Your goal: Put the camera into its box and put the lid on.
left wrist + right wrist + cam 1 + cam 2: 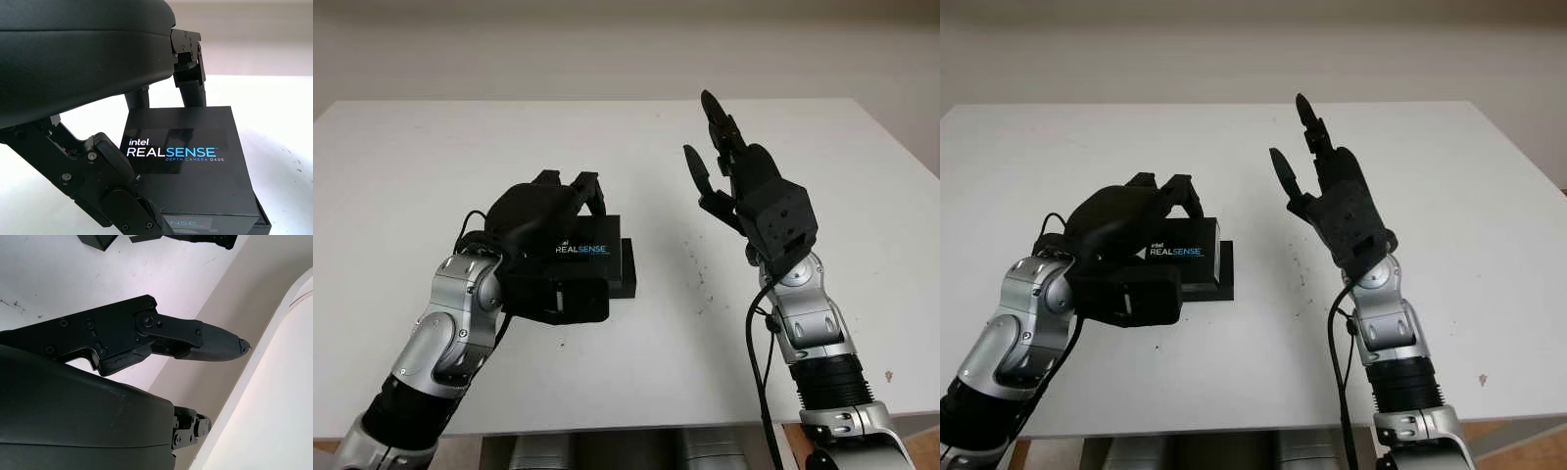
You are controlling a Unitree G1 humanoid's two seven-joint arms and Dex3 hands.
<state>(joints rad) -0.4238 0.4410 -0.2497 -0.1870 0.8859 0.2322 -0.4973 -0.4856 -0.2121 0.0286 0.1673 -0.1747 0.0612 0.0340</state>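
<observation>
My left hand (570, 235) is shut on the black box lid (597, 257), which is printed "intel REALSENSE". Its fingers (190, 83) curl over the lid's far edge and the thumb (112, 171) presses the near side. The lid (181, 152) sits over the black box base (630, 270), shifted so that the base sticks out on the right. The lid hides what is inside the box. To the right of the box my right hand (705, 137) is open and raised above the table, holding nothing.
The white table (431, 166) spreads around the box, with its front edge (636, 416) near my arms. A few dark specks (700, 279) mark the surface between the box and my right arm.
</observation>
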